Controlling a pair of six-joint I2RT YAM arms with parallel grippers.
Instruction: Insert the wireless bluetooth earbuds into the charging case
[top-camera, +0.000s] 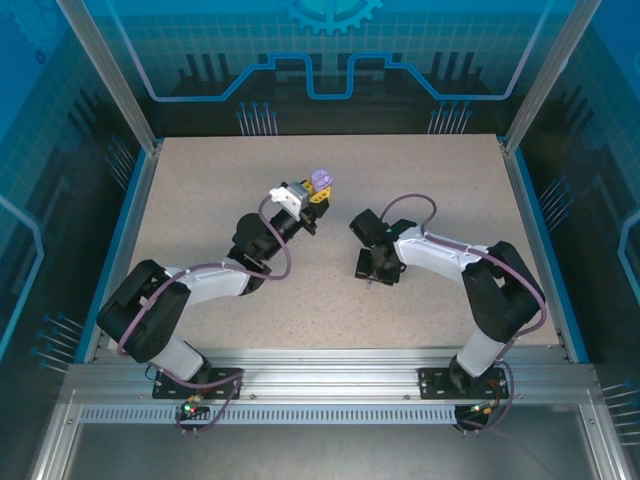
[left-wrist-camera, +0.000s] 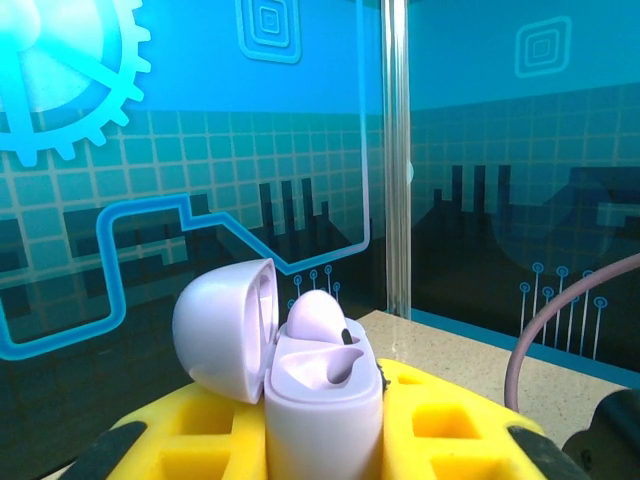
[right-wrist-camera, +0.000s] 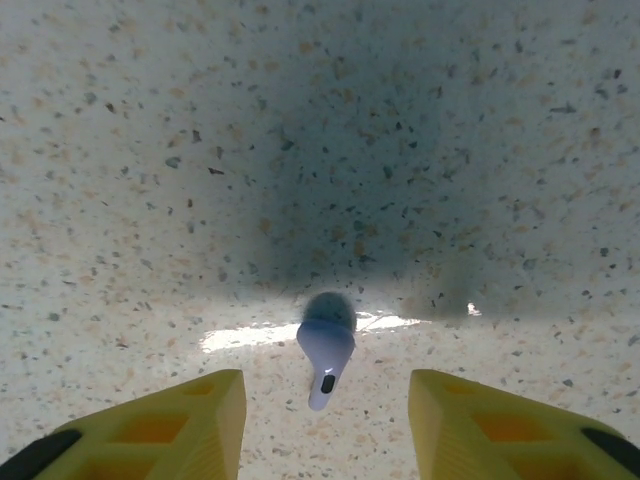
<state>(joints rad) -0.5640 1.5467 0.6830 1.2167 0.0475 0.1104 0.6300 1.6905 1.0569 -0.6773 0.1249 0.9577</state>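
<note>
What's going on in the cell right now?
The left gripper is clamped on a small lilac plastic charging case, held upright with its lid flipped open. One lilac earbud already sits in it. The right gripper, jaws apart, points down at the second lilac stemmed earbud, lying on the speckled table between its fingers, not gripped.

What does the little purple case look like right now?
The charging case is small and rounded, and looks like smooth lilac plastic. Its domed lid is swung open on a hinge at the side. One lilac earbud sits inside, and the slot beside it looks empty. The left gripper holds the case by its body between yellow jaws, lifted off the table.
</note>
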